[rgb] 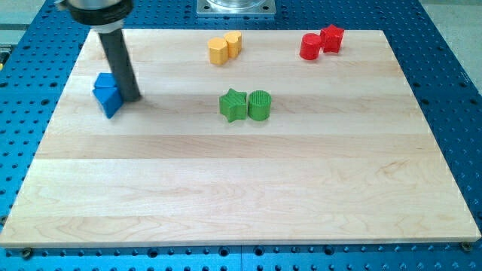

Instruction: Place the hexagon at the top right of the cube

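A yellow hexagon [218, 51] lies near the view's top centre, touching a second yellow block [233, 43] on its right. A blue cube [108, 93] sits at the view's left; it may be two blue blocks pressed together, I cannot tell. My dark rod comes down from the top left, and my tip [132, 98] rests on the board right against the blue cube's right side. The hexagon is far to the right of and above my tip.
A green star [233, 105] and a green cylinder [259, 105] sit side by side at the board's centre. A red cylinder [309, 47] and a red star [331, 38] sit at the top right. The wooden board [241, 196] lies on a blue perforated table.
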